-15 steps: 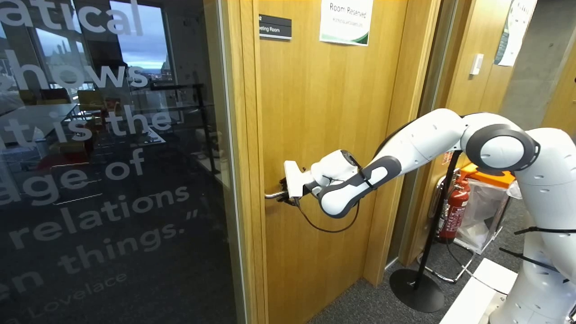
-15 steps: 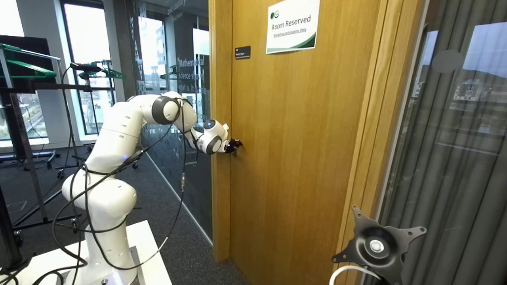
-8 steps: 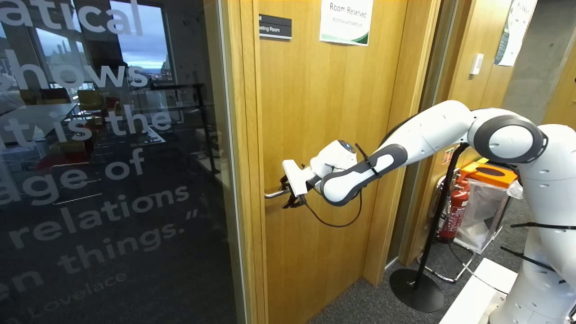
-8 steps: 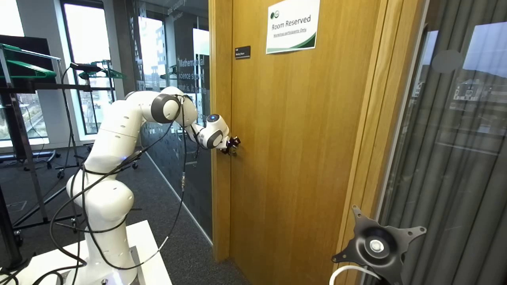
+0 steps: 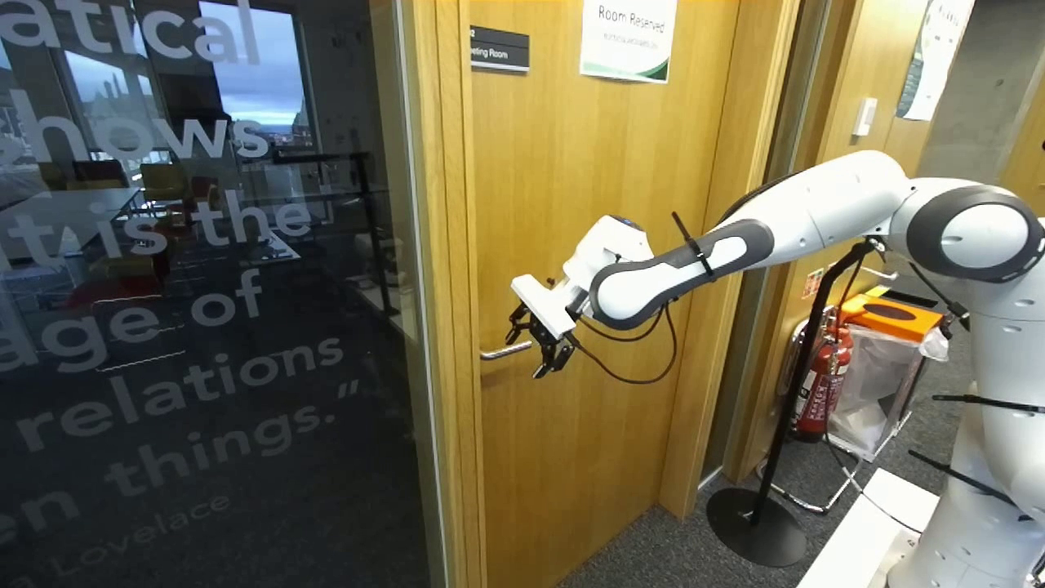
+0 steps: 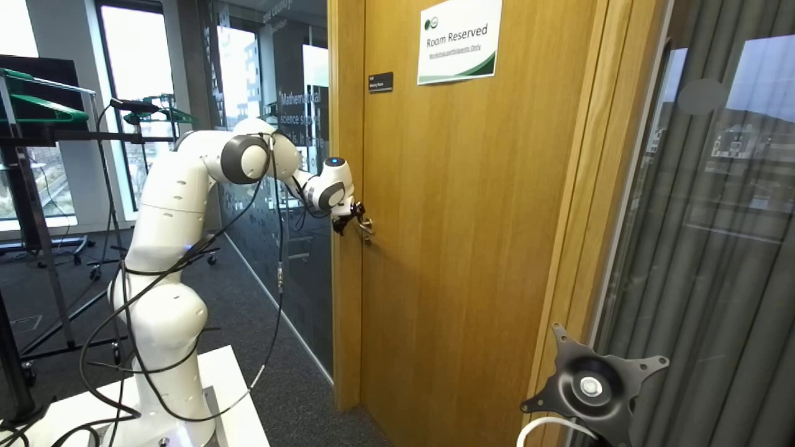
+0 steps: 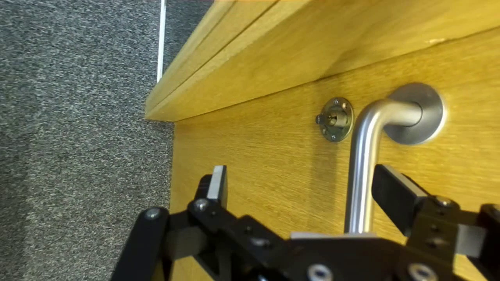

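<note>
hand [image 7: 300,175] is standing wide, empty | risk: closing could be knocking door handle [image 7: 362,168] | cause: it is sitting off-centre

Pincer [image 5: 524,358] now higher and farther off the door [image 5: 588,204] than a second ago, and tipped more steeply down. Fingers [image 5: 558,358] were a dark clump at the lever handle [image 5: 504,351]; now they read clearly, spread wide. Handle's outer end was covered, now bare. In an exterior view too, handle uncovered, small gap to pincer. White block [image 5: 543,306] behind the fingers: near upright before, slanted now. Arm [image 5: 816,204] lifted and drawn back toward its base. Cable [image 5: 645,382] loop shifted up and away from door. Orange lid [image 5: 914,325] less hidden by the arm.
</note>
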`<state>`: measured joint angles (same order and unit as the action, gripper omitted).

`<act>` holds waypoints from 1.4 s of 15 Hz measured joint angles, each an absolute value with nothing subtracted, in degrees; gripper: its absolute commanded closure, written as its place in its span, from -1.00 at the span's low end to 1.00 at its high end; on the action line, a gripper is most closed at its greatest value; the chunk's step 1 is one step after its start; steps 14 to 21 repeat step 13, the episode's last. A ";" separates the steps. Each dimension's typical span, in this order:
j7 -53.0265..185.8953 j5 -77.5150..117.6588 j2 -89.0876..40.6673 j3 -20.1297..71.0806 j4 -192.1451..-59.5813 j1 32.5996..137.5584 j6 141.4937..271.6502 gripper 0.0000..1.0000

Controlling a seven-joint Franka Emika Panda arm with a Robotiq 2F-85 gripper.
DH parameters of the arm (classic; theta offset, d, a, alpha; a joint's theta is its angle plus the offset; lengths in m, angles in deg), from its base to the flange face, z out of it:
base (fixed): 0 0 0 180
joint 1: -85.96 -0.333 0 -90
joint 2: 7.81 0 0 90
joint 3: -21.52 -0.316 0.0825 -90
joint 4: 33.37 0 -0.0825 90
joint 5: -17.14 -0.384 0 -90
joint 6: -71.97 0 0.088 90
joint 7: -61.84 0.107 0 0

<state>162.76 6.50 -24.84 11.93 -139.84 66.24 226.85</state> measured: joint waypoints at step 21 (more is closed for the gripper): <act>154.67 -7.43 -18.45 5.60 -139.86 71.86 217.82 -1.00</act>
